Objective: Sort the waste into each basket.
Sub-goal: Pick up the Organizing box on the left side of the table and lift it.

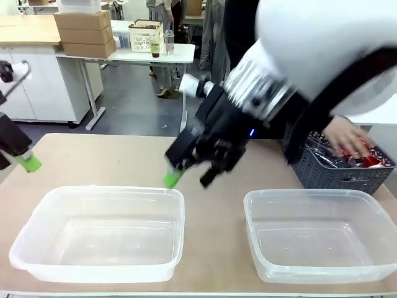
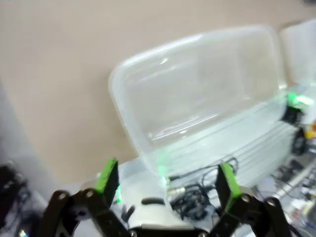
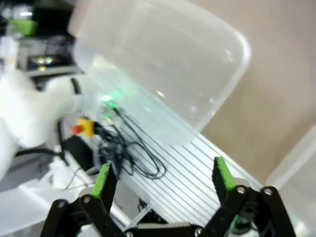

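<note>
Both grippers stand wide open, gripping nothing, over the table with the two tubs.
Nearest, the left clear plastic tub and the right clear plastic tub sit side by side, apart, on the beige table; both are rectangular, with rounded corners and rolled rims. The right gripper, black with green pads, hangs in the air just behind the left tub's far right corner, jaws spread, touching nothing. The left gripper hovers at the table's left edge, likewise spread. Farther back on the right, red-and-silver waste lies in a dark blue lattice-sided basket with a person's hand in it; single items cannot be made out.
</note>
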Motion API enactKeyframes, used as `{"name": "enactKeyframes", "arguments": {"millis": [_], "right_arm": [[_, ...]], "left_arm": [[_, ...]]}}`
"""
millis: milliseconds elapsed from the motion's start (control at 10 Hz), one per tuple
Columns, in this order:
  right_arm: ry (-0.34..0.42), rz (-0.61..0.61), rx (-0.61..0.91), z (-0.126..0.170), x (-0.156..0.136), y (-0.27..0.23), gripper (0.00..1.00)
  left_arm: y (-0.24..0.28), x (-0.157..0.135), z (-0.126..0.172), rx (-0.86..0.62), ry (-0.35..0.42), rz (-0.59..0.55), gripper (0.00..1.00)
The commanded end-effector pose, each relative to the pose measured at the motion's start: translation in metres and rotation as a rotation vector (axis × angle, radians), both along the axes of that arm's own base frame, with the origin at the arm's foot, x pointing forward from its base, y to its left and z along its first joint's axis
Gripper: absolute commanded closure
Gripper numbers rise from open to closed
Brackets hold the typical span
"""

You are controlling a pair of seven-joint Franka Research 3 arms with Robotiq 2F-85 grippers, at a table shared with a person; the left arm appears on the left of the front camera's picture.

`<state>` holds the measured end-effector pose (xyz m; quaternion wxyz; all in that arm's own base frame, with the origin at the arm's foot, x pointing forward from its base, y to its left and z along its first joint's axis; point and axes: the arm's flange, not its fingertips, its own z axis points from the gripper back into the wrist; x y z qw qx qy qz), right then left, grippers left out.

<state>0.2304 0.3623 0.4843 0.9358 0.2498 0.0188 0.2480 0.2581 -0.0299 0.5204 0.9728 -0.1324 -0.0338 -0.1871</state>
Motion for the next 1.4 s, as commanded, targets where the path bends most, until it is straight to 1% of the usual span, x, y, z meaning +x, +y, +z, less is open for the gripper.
{"name": "enactKeyframes", "arguments": {"millis": [0,100,200,300,400,500,600,700,800,900,1000,1100,1200,1300], "right_arm": [[0.073,-0.133,-0.197,-0.045,-0.012,0.038,0.0],[0.078,-0.185,-0.226,-0.066,-0.01,0.044,0.0],[0.027,-0.262,-0.242,-0.079,-0.002,0.045,0.0],[-0.082,-0.287,-0.205,-0.077,0.004,0.04,0.0],[0.05,-0.176,-0.219,-0.079,-0.023,0.033,0.0],[0.05,-0.176,-0.219,-0.079,-0.023,0.033,0.0],[0.013,-0.227,-0.214,-0.086,-0.007,0.034,0.0],[0.026,-0.354,-0.285,-0.089,0.002,0.041,0.0],[0.059,-0.391,-0.292,-0.096,0.012,0.045,0.0],[0.075,-0.444,-0.308,-0.101,0.021,0.048,0.0],[0.07,-0.469,-0.311,-0.103,0.027,0.053,0.0],[0.059,-0.486,-0.306,-0.104,0.033,0.057,0.0],[0.063,-0.505,-0.335,-0.102,0.039,0.061,0.0],[0.059,-0.514,-0.351,-0.099,0.043,0.063,0.0]], "left_arm": [[0.0,-0.024,-0.099,0.172,0.125,0.131,0.0],[0.002,-0.031,-0.127,0.128,0.178,0.142,0.0],[0.006,-0.034,-0.143,0.081,0.172,0.183,0.0],[0.011,-0.029,-0.158,0.136,0.068,0.302,0.0],[0.007,0.026,-0.046,0.141,0.173,0.142,0.0],[0.007,0.026,-0.046,0.141,0.173,0.142,0.0],[0.009,0.043,-0.057,0.138,0.164,0.201,0.0],[-0.001,0.04,-0.064,0.211,0.106,0.204,0.0],[-0.007,0.034,-0.082,0.202,0.119,0.17,0.0],[-0.01,0.027,-0.102,0.22,0.105,0.171,0.0],[-0.012,0.017,-0.122,0.23,0.054,0.182,0.0],[-0.013,0.006,-0.142,0.236,0.044,0.194,0.0],[-0.012,-0.006,-0.162,0.253,0.056,0.2,0.0],[-0.01,-0.015,-0.171,0.254,0.097,0.177,0.0]]}}
